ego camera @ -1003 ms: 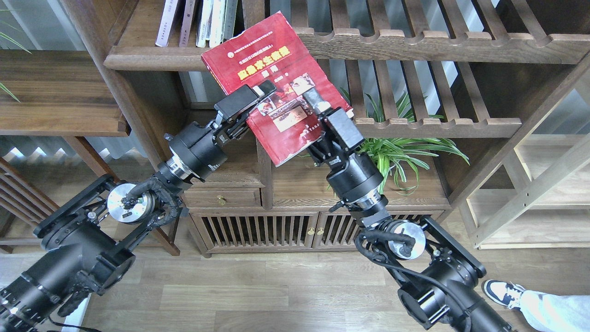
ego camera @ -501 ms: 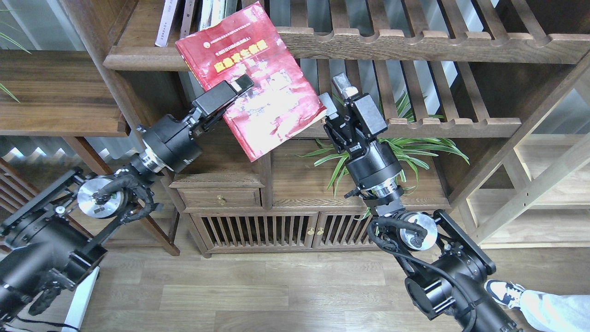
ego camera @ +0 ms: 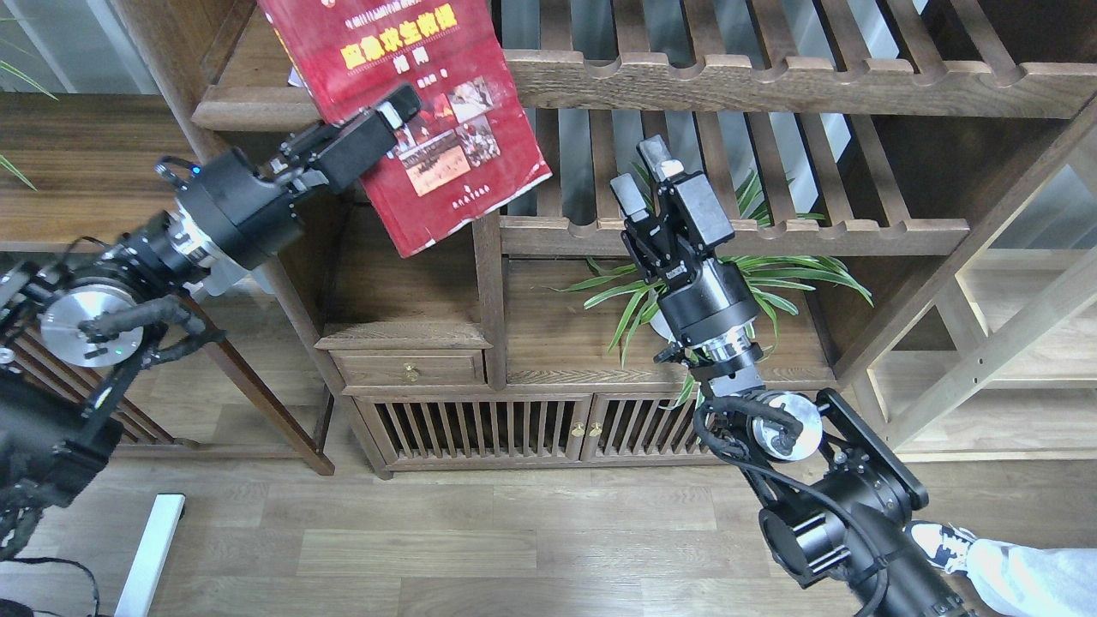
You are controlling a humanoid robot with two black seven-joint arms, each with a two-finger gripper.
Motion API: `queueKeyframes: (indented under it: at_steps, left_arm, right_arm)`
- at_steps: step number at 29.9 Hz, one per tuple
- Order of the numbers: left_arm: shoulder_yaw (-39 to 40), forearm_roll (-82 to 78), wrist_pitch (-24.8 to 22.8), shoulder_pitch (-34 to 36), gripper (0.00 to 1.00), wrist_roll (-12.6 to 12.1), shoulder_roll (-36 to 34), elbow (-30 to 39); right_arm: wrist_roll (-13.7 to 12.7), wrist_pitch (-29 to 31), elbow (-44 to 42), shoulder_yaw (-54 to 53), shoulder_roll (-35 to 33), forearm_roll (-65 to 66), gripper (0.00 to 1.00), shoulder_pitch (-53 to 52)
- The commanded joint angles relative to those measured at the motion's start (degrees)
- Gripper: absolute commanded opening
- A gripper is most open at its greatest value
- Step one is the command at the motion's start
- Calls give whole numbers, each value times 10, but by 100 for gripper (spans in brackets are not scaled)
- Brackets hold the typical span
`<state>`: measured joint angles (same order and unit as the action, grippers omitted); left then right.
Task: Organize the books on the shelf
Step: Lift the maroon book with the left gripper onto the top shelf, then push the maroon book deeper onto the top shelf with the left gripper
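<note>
The shelf [ego camera: 257, 107], a solid dark plank with a rounded front edge, sat at 11 o'clock of the view. Most of what stood on it was hidden behind the red book [ego camera: 428, 111], so I cannot tell its content. The red book was tilted, its top cut by the upper border of the view and its lower edge crossing in front of the upright post [ego camera: 488, 291] of the bookcase. The left claw [ego camera: 390, 116] was pinching the red book at its left side, with 1 finger lying flat on the cover.

The right claw [ego camera: 643, 176] was spread and held nothing. It stood apart from the book, at 3 o'clock of it, in front of the slatted shelf [ego camera: 771, 81] with the scalloped rail. Between the book and this claw was open room.

A green plant [ego camera: 771, 274] stood in the compartment behind the right arm. At 5 o'clock, a shoe [ego camera: 938, 540] was on the wooden floor [ego camera: 514, 540].
</note>
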<state>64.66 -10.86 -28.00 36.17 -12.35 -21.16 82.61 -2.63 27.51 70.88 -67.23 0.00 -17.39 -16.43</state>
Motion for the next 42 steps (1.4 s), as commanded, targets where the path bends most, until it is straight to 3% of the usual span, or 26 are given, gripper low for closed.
queueKeyframes:
  at_steps: [1,8,14,34,42]
  left_arm:
    - [43,-44,0,-3,0,-2,-15,35]
    - [114,-93,0,-26,0,-25,-40,73]
    - [168,-139,0,-38,0,-28,-40,74]
    - [178,-236,0,-37,0,-26,9,135]
    - [178,-266,92,-37,0,-15,31,151]
  right_arm:
    - [-1,0,-6,-1,0,-1,89,-11]
    - [-3,-20,-14,2,0,-2,89,-43]
    - [-3,-47,-14,7,0,-3,89,-54]
    - [-3,-54,-14,1,0,-4,89,-60]
    - [-2,-57,-19,-1,0,-6,89,-72]
